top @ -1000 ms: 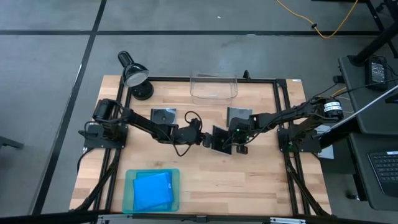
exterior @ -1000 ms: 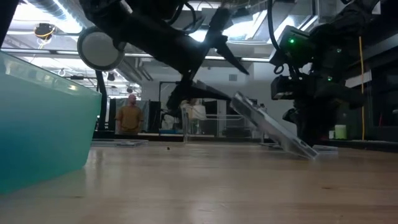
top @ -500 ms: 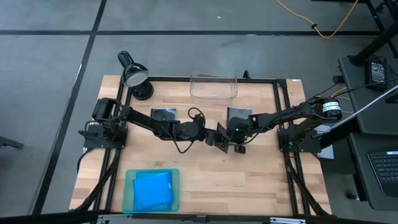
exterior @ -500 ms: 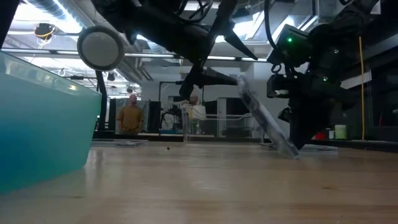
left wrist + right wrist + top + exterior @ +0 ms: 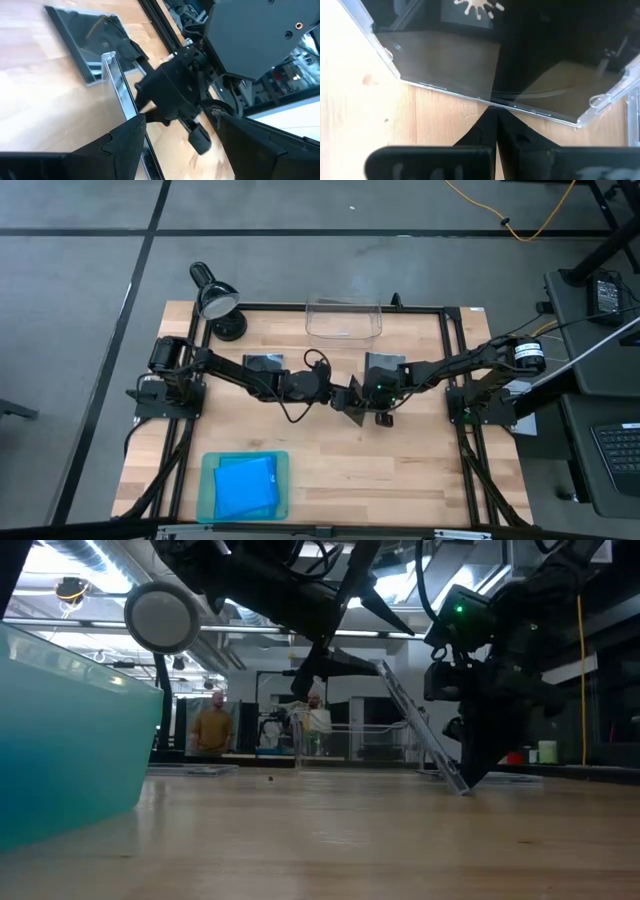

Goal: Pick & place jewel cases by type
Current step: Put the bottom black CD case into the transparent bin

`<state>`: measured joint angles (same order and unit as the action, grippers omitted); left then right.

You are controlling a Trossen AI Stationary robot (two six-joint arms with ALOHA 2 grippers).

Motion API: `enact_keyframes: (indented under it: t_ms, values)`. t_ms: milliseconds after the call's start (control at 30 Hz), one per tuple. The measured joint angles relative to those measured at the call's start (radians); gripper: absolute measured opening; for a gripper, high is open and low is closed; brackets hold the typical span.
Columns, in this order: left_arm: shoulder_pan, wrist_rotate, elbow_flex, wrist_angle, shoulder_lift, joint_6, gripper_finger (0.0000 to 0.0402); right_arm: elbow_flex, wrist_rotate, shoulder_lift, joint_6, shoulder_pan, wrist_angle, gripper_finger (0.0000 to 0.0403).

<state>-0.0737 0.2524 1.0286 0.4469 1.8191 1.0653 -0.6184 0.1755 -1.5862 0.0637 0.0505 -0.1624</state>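
At the centre of the high view, 1 dark grey jewel case (image 5: 420,730) stands steeply tilted, its lower edge on the bench (image 5: 400,470). The right gripper (image 5: 372,402) braces that edge with fingers pressed together. The left gripper (image 5: 335,393), fingers spread, flanks its raised edge.

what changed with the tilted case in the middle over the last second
The grey jewel case braced by the right claw has tipped from a shallow lean to steeply on edge. The left claw, open, moved in toward its raised edge but has not closed on it. The blue cases in the teal tray and the clear bin stayed put.
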Motion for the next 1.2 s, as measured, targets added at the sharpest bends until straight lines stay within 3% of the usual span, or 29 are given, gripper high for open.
enact_keyframes:
  t_ms: [133, 600, 667, 833, 900, 1033, 1200]
  values:
    - [0.012, -0.071, 0.000, 0.007, -0.001, 0.010, 0.0239, 0.002, 0.004, -0.001, -0.017, 0.000, 0.026, 0.0007]
    - [0.045, -0.176, -0.001, 0.028, 0.000, -0.022, 0.0196, 0.004, 0.005, -0.006, -0.028, -0.002, 0.069, 0.0007]
    - [0.046, -0.186, 0.000, -0.020, -0.008, -0.033, 0.0194, 0.004, 0.005, -0.006, -0.026, -0.002, 0.069, 0.0007]
    - [0.054, -0.206, -0.004, -0.481, -0.062, -0.112, 0.0190, 0.004, 0.004, -0.006, -0.024, -0.002, 0.067, 0.0007]
    - [0.061, -0.207, -0.017, -0.584, -0.036, -0.130, 0.0190, 0.004, 0.004, -0.006, -0.022, -0.002, 0.068, 0.0007]
    - [0.071, -0.259, -0.023, -0.496, -0.036, -0.106, 0.0191, 0.004, 0.003, -0.007, -0.021, -0.002, 0.070, 0.0007]
    - [0.053, -0.223, -0.027, -0.547, -0.026, -0.082, 0.0190, 0.003, 0.002, -0.007, -0.021, -0.004, 0.062, 0.0007]
